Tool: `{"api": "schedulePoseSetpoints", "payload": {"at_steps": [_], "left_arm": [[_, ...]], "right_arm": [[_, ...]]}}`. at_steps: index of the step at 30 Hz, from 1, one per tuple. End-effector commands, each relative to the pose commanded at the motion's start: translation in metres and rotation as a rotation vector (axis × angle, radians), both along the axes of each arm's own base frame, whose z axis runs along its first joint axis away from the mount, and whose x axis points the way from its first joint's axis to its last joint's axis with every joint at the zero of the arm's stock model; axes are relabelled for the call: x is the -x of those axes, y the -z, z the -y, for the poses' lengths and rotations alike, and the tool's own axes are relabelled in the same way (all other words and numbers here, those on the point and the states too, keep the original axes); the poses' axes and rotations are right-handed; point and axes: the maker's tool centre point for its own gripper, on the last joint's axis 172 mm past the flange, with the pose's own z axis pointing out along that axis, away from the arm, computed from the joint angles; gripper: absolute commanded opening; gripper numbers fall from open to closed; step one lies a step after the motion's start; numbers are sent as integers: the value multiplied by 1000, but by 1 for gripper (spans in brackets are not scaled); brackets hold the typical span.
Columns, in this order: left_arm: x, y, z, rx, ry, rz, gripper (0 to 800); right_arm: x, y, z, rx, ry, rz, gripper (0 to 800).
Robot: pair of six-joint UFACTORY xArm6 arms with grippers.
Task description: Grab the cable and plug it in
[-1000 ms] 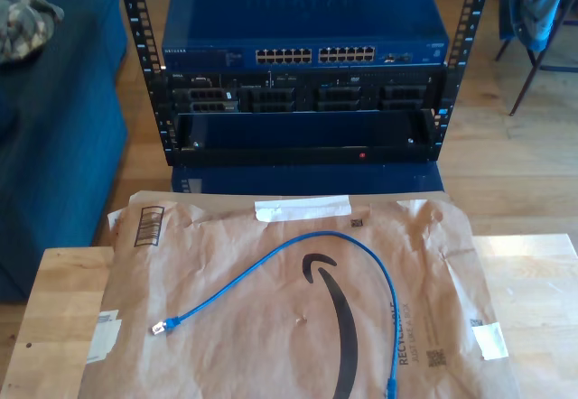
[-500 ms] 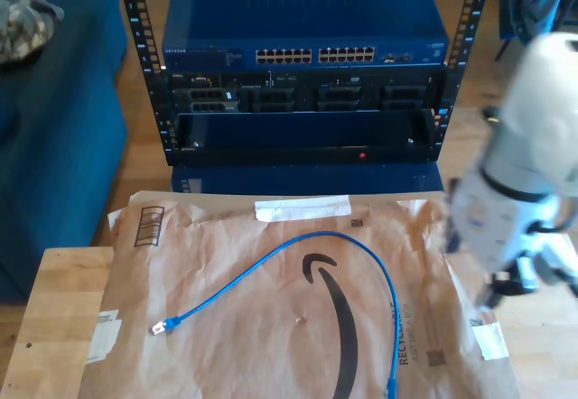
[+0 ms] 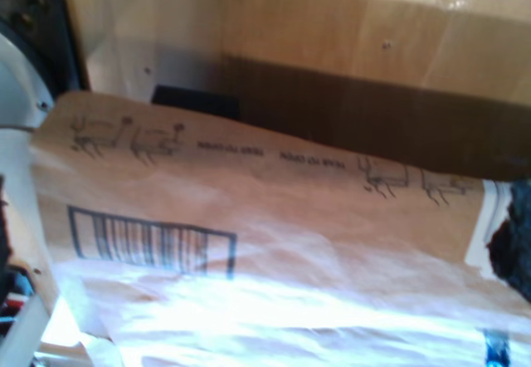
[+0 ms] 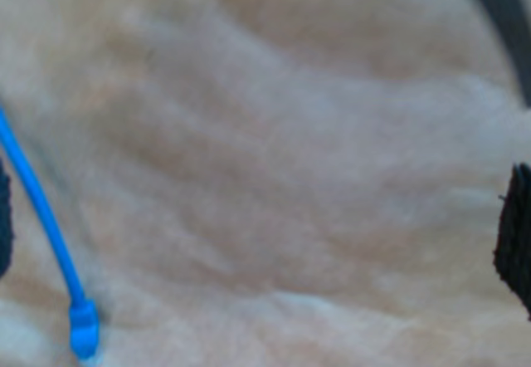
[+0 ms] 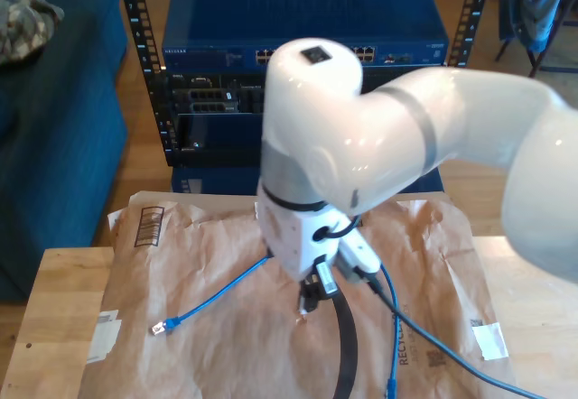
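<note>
The cable [image 5: 217,295] is thin and bright blue and lies on a brown paper envelope [image 5: 208,354]. One plug [image 5: 161,328] rests toward the exterior view's left, and the other end [image 5: 391,385] is near the bottom edge. A big white arm covers the cable's middle. Its gripper, my second gripper [image 5: 312,300], hangs low over the paper beside the black printed stroke. In the second wrist view my second gripper [image 4: 257,234] is open over paper, with a cable end [image 4: 83,330] between its dark fingers [image 4: 516,242]. My first gripper [image 3: 257,251] is open over the envelope's barcode [image 3: 153,244].
A dark rack stands behind the table with a blue network switch [image 5: 212,54] and black units below it. Another thin blue line [image 5: 470,370] runs from the arm to the exterior view's lower right. A blue sofa [image 5: 54,137] is at that view's left, and bare wood [image 5: 59,309] borders the envelope.
The white arm swept in from the exterior view's right and now stands over the middle of the envelope, covering the cable's arc. The cable has not moved.
</note>
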Motion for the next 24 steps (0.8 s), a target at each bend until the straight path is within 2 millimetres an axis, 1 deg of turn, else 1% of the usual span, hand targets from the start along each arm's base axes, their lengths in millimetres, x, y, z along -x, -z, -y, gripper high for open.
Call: {"api": "schedulePoseSetpoints", "payload": {"at_steps": [2, 4, 5, 7, 9, 12, 15, 17, 20, 22, 24], "left_arm": [[-2, 0, 2, 7, -5, 6, 800], [-3, 0, 4, 13, -15, 8, 800], [-4, -1, 4, 12, -15, 7, 800], [-7, -1, 8, 12, 4, 7, 800], [-8, -1, 11, 11, 9, 2, 800], [-14, -1, 20, 11, 10, -10, 800], [-20, -1, 28, 6, 26, -26, 800], [-20, -1, 29, 6, 22, -31, 800], [-20, 1, 30, 10, 22, -36, 800], [-20, 1, 30, 10, 21, -36, 800], [-20, 1, 29, 10, 22, -36, 800]], "right_arm": [[-8, 3, -13, -15, -10, 21, 798], [-8, 14, -29, -23, -38, 38, 798], [-11, 16, -39, -39, -47, 59, 798], [-14, 27, -50, -50, -52, 71, 798], [-13, 40, -61, -51, -70, 76, 797], [-12, 56, -66, -48, -73, 72, 797], [2, 72, -76, -29, -111, 53, 797], [4, 80, -80, -25, -114, 48, 796], [2, 81, -93, -51, -86, 73, 796], [-1, 86, -94, -53, -64, 74, 796], [-3, 85, -96, -60, -60, 82, 794]]}}
